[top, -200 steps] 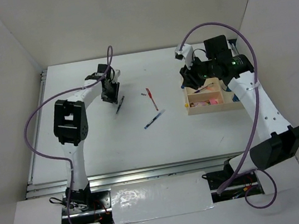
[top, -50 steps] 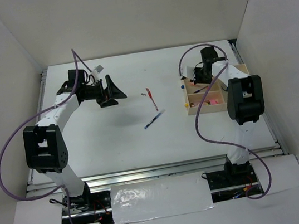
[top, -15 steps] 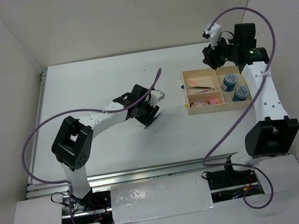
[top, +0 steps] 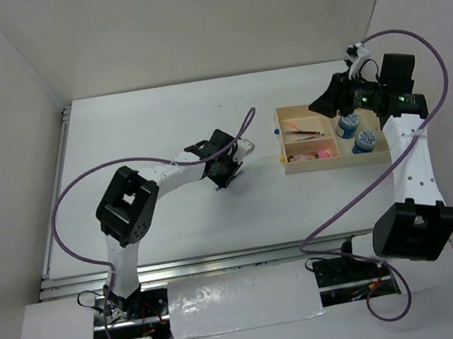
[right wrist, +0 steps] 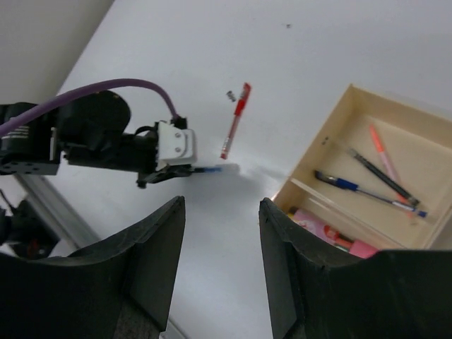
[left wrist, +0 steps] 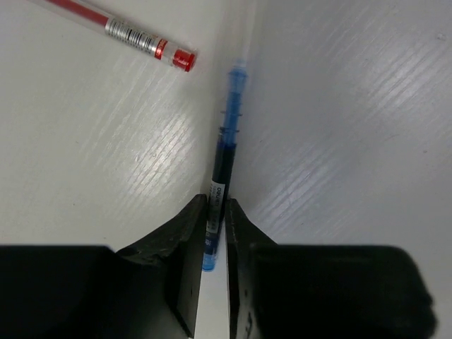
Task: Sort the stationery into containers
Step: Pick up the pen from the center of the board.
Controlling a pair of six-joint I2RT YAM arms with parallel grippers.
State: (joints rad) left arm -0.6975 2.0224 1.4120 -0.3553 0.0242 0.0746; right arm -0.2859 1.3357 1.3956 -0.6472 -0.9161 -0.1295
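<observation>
A blue pen [left wrist: 227,141] lies on the white table, and my left gripper [left wrist: 215,203] is down over its rear end, shut on it, one finger on each side. In the top view that gripper [top: 224,174] sits left of the wooden tray [top: 328,164]. A red pen [left wrist: 134,34] lies on the table just beyond. The tray [right wrist: 314,145] holds an orange pen [right wrist: 381,145], two dark pens [right wrist: 381,176] and a pink cylinder [right wrist: 332,229]. Two blue-and-white rolls [top: 346,125] fill its right compartments. My right gripper [right wrist: 220,212] hangs open and empty, high by the tray's far edge [top: 327,103].
White walls enclose the table on three sides. A small dark bit [right wrist: 229,94] lies beside the red pen [right wrist: 236,120]. A blue dot [top: 277,130] and a yellow one [top: 281,159] sit at the tray's left wall. Purple cables trail from both arms.
My left arm has come across to the blue pen, and its jaws have closed on it. The right wrist has swung from the tray's back edge toward the right.
</observation>
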